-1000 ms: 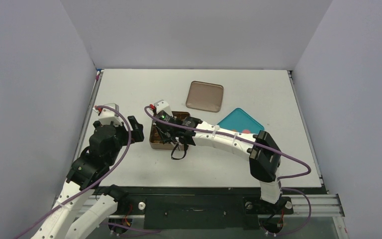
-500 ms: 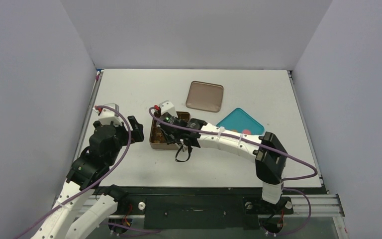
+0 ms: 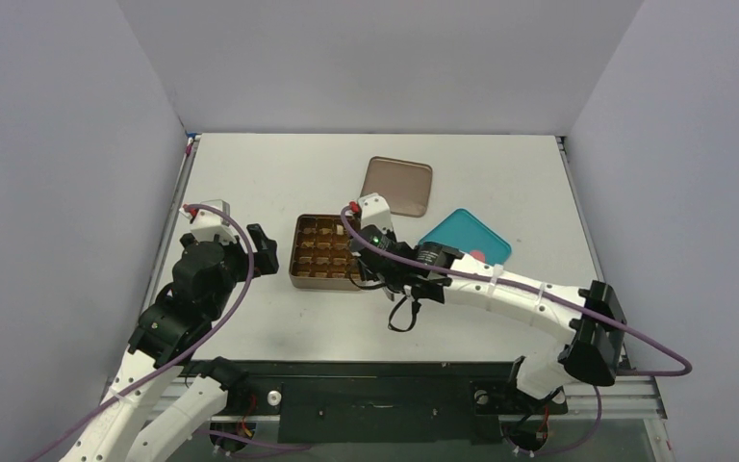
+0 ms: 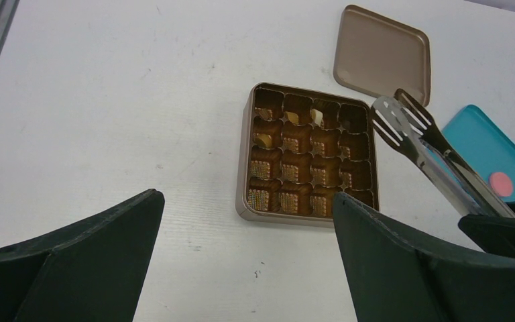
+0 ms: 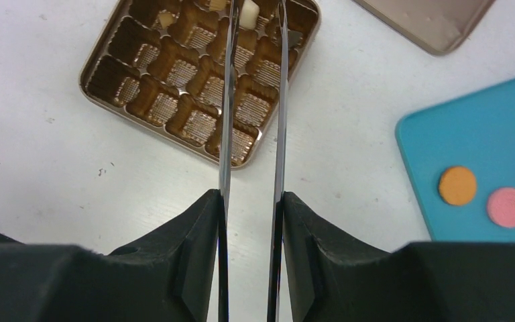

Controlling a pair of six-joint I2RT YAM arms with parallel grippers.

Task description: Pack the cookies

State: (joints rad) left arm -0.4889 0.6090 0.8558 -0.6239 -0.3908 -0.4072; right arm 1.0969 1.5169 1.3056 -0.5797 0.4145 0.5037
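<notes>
The cookies are split between two places. An orange cookie (image 5: 457, 186) and a pink cookie (image 5: 508, 206) lie on the teal plate (image 5: 436, 127). Cream pieces (image 4: 317, 115) sit in far cells of the brown gridded tin (image 4: 243, 161). My right gripper (image 5: 250, 198) is shut on metal tongs (image 5: 280, 100). The tongs' arms stand slightly apart with nothing between them, and their tips reach over the tin's far right corner. In the top view this gripper (image 3: 392, 276) hovers between the tin (image 3: 325, 285) and the plate (image 3: 465, 236). My left gripper (image 4: 245, 201) stands open and empty, left of the tin.
The tin's brown lid (image 3: 397, 186) lies flat behind the tin, near the teal plate's far corner. A purple cable loops from the right arm (image 3: 539, 298) over the table's near right part. The left arm (image 3: 197, 279) stands at the table's left edge.
My right arm has swung right with the tongs, from over the tin toward the teal plate, uncovering the tin in the top view. The left arm has not moved.
</notes>
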